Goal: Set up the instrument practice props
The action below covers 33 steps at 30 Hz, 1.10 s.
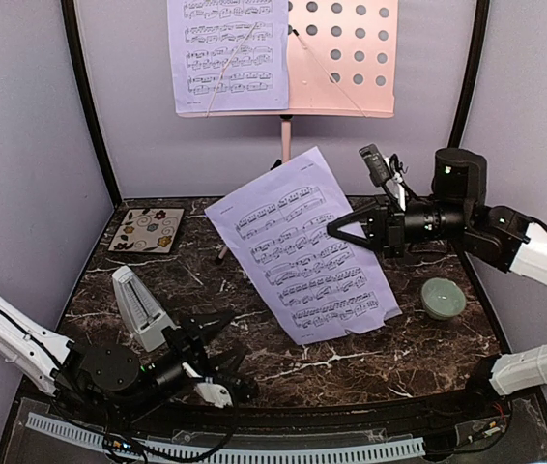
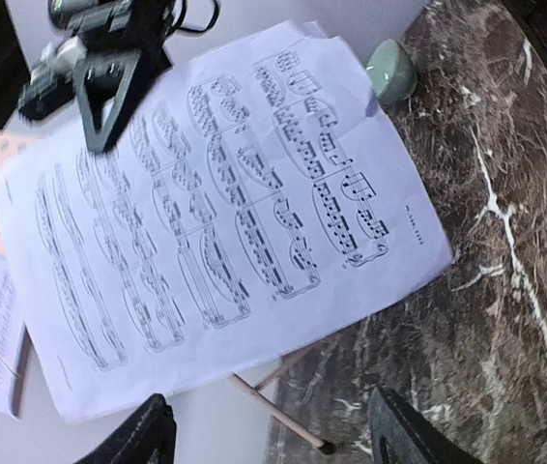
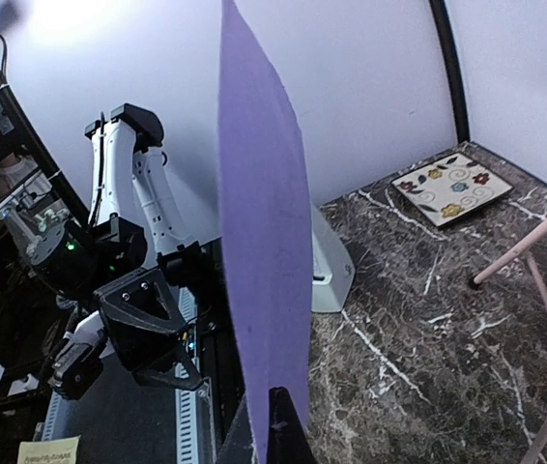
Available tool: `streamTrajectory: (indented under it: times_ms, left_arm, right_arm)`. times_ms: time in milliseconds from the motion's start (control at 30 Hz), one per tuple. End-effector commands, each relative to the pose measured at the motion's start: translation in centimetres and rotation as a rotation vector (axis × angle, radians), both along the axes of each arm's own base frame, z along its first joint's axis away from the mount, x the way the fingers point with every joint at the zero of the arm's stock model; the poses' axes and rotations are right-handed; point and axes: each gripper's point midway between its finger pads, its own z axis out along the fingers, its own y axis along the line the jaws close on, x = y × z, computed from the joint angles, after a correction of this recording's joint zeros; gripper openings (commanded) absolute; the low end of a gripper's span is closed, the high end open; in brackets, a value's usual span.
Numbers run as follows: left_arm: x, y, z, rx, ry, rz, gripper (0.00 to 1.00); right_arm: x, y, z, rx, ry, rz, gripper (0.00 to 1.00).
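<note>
A dark marble-patterned table (image 1: 370, 358) seen from above, with two robot arms at its near edge. At the back stands a pink perforated music stand (image 1: 346, 58) on tripod legs. A first page (image 1: 230, 53) of lavender sheet music rests on the left half of its desk, and the right half is bare, which looks like the place meant for the other sheet. That second page (image 1: 302, 246) hangs in mid-air over the middle of the table, tilted with its printed side up; whether its low end touches the tabletop cannot be told. The right gripper (image 1: 333, 230) reaches in from the right and pinches the page's right edge between its pressed-together fingers. The right wrist view sees the paper edge-on, rising straight out of the fingertips (image 3: 273, 430). An edge hold like this leaves the flat sheet free to be carried up and laid against the stand. The left gripper (image 1: 230, 348) hovers at the front left with its jaws spread and nothing between them, pointing toward the held page as though ready to steady it. The white-grey pyramid metronome (image 1: 138, 307) stands upright just beside that gripper, well apart from the stand. A small pale green bowl (image 1: 444, 298) sits at the right, and a floral tile (image 1: 147, 230) lies at the back left. Judging by this, the task is partway done: one page is placed and one is in hand.
</note>
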Motion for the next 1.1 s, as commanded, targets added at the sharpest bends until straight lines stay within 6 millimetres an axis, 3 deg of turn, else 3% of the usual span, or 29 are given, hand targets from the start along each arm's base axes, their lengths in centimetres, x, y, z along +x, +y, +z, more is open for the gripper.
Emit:
streamTrajectory:
  times_ms: [0, 200, 433, 600, 1067]
  left_arm:
    - [2.2, 0.3, 1.7, -0.397, 0.501, 0.028, 0.71]
    - [4.3, 1.4, 4.7, -0.774, 0.884, -0.127, 0.72]
    - [4.5, 0.4, 5.4, -0.843, 1.078, -0.281, 0.73]
    - [4.7, -0.1, 6.3, -0.905, 1.148, -0.383, 0.73]
    - [7.5, -3.4, 8.5, -0.991, 1.186, -0.487, 0.71]
  right_arm:
    - [0.9, -1.4, 1.7, -0.02, -0.188, -0.092, 0.0]
    - [-0.2, -2.4, 3.0, -0.002, -0.289, -0.077, 0.0]
    - [-1.5, -2.9, 4.6, 0.057, -0.341, -0.042, 0.0]
    - [-2.1, -3.1, 5.5, 0.105, -0.352, -0.033, 0.0]
    - [-3.0, -3.2, 6.8, 0.202, -0.353, -0.008, 0.0]
